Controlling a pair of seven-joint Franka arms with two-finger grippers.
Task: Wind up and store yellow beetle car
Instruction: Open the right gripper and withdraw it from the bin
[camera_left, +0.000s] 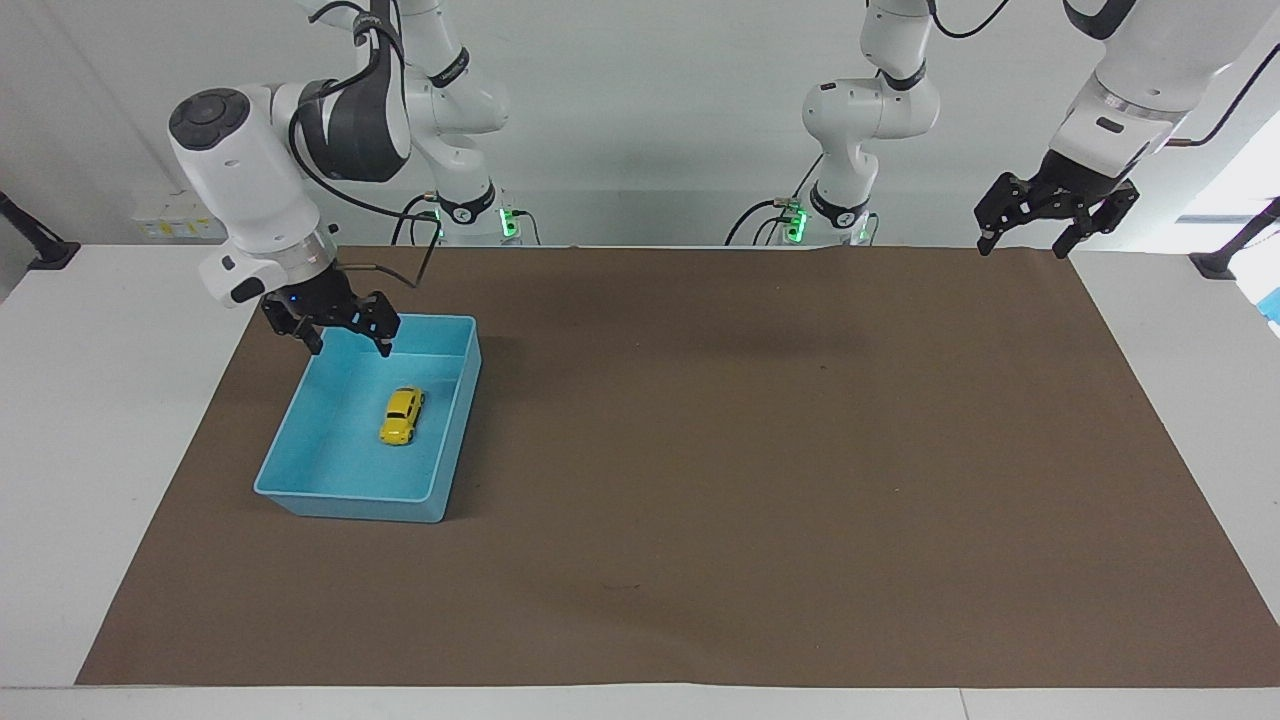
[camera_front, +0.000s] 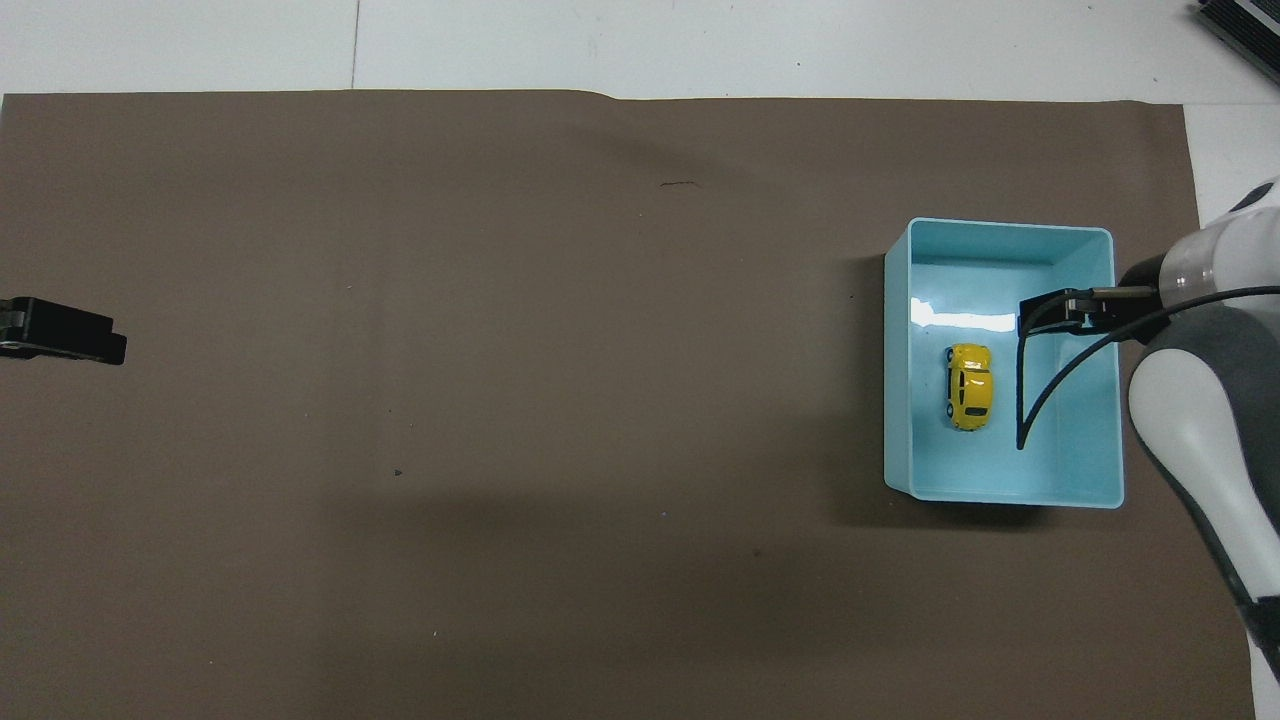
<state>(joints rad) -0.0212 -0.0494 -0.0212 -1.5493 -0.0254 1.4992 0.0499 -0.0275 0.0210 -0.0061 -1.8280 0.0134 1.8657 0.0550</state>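
The yellow beetle car (camera_left: 402, 416) (camera_front: 970, 385) lies by itself on the floor of a light blue bin (camera_left: 350, 503) (camera_front: 1000, 226) at the right arm's end of the table. My right gripper (camera_left: 350, 345) (camera_front: 1050, 312) hangs open and empty high above the bin, clear of the car. Its cable droops over the bin in the overhead view. My left gripper (camera_left: 1022, 248) (camera_front: 60, 340) waits open and empty in the air over the mat at the left arm's end.
A brown mat (camera_left: 750, 450) covers most of the white table, and the bin stands on it. Green-lit arm bases and cables sit along the table's robot-side edge.
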